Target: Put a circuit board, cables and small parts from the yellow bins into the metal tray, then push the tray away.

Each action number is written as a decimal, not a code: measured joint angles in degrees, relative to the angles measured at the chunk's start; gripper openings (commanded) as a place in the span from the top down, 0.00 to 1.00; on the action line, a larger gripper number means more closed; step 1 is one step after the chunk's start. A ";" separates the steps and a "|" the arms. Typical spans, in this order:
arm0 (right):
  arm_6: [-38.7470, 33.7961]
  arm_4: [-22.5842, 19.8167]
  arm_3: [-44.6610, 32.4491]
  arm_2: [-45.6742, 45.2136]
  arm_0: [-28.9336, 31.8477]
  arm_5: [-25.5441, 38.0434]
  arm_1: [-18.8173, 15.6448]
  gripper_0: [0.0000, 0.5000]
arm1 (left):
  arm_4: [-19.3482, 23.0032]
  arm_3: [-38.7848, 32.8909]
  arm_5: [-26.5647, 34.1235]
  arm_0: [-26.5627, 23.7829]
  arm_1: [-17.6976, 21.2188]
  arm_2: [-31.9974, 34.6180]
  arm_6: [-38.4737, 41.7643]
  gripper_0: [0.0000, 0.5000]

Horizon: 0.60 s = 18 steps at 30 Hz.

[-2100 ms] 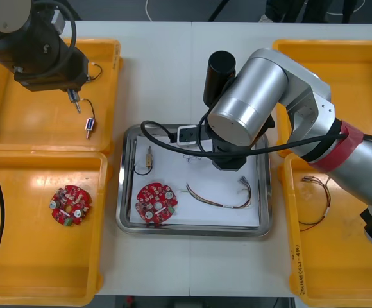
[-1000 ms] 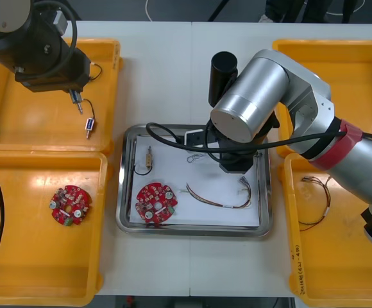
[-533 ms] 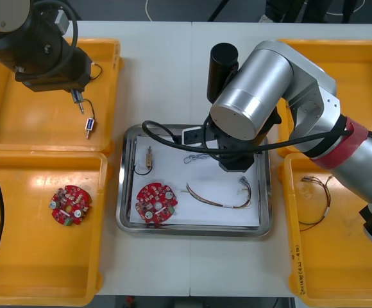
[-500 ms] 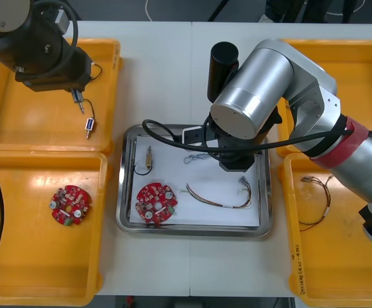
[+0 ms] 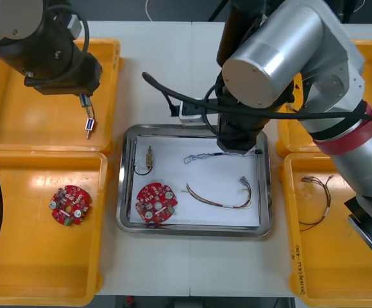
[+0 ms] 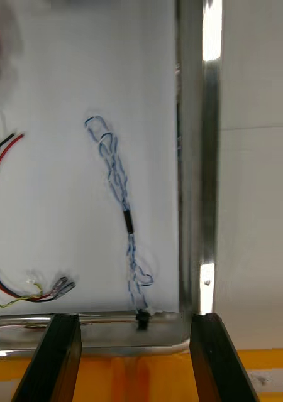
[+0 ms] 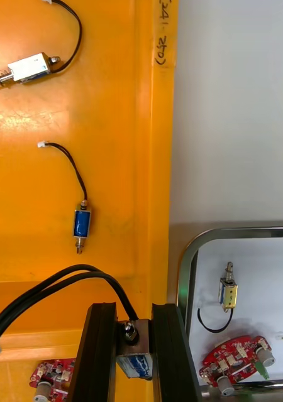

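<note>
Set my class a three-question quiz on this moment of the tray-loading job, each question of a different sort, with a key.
1. True or false: the right tool is shut on the twisted blue and white cable.
2. Multiple choice: what does the left tool hold? A) a red and yellow cable B) a small metal part C) nothing
3. Short answer: how many round red boards lie in the metal tray?
Key: 1. False: it stands open, and the cable lies loose in the tray. 2. B. 3. One circuit board.
</note>
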 measured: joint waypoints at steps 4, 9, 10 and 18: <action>-0.03 1.83 -5.70 -3.30 1.34 0.03 0.00 0.00 | 0.47 -0.29 0.00 0.00 -0.31 -1.62 0.01 1.00; -0.40 1.93 -11.87 -6.77 4.37 0.05 -1.02 0.00 | 1.18 -0.42 0.00 -0.01 -1.61 -3.79 0.02 1.00; -0.53 1.93 -13.20 -7.23 5.26 0.05 -1.63 0.00 | 1.32 -0.42 0.00 -0.02 -1.97 -4.35 0.02 1.00; -2.61 0.26 -19.07 -14.05 12.71 0.05 -6.35 0.00 | 2.19 -0.42 -0.75 -0.14 -4.40 -8.62 0.15 1.00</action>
